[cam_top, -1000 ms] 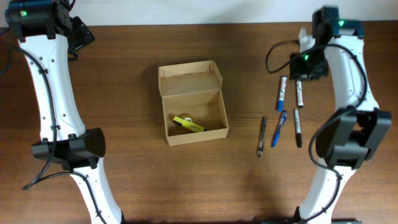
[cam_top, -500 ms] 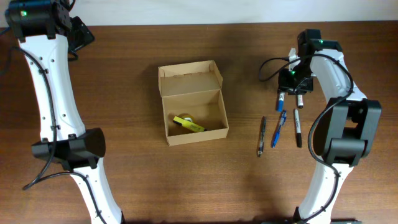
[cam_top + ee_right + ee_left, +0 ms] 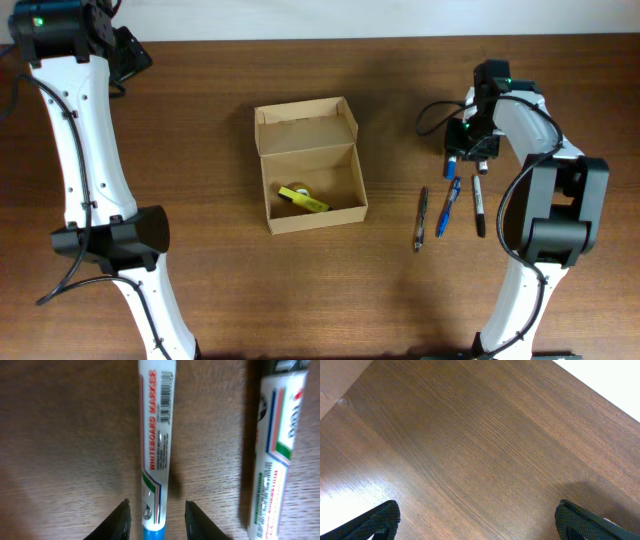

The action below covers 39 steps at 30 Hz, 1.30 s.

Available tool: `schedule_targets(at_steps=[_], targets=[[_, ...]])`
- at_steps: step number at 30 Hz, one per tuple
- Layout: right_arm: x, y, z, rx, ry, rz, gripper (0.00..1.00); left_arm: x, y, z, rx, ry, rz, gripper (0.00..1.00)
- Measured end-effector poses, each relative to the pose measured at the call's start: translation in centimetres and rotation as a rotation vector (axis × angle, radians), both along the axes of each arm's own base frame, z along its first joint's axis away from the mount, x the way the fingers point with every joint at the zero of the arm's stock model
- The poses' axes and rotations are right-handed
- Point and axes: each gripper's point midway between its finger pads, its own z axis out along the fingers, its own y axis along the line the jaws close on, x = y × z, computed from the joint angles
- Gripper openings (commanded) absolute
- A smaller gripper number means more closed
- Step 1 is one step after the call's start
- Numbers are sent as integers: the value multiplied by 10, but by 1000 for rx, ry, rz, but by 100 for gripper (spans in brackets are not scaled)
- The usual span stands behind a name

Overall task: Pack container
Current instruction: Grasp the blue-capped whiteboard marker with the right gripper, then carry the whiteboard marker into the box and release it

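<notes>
The container (image 3: 316, 217) is a tan cardboard box, flap lid open toward the back, left of centre in the overhead view, with a yellow item (image 3: 303, 198) inside. My right gripper (image 3: 460, 158) hangs over the row of markers to its right. In the right wrist view the right gripper (image 3: 157, 521) is open and straddles a blue-capped whiteboard marker (image 3: 157, 435), with a gap at the right finger. A second marker (image 3: 277, 455) lies beside it. My left gripper (image 3: 480, 522) is open over bare wood at the far back left, nothing between its fingers.
A black pen (image 3: 421, 218), a blue pen (image 3: 448, 207) and a thin black marker (image 3: 479, 205) lie in a row in front of the right gripper. The table's back edge runs close behind both arms.
The right arm has swung forward and left from the back edge and come down over the blue-capped marker. The left arm and the container have not moved.
</notes>
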Motion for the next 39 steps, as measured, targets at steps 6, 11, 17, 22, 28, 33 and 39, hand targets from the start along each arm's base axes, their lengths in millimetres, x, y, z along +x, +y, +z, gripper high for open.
schedule_targets(at_steps=[6, 11, 17, 22, 28, 33, 39], targets=[[-6, 0, -8, -4, 14, -12, 24, 0, 0, 0, 0, 0, 0, 100], [-7, -2, -9, -16, 16, -19, 4, 0, 0, 0, 0, 0, 0, 100], [-11, 1, -6, -1, 38, -9, 4, 0, 0, 0, 0, 0, 0, 100], [-8, 15, 23, 66, 53, 69, 4, 0, 0, 0, 0, 0, 0, 100], [40, 44, 127, 49, -171, 265, 4, 0, 0, 0, 1, 0, 0, 100], [48, 121, 238, -13, -445, 612, 4, 0, 0, 0, 0, 0, 0, 100], [-15, 234, 292, -68, -579, 1162, 4, 0, 0, 0, 0, 0, 0, 100]])
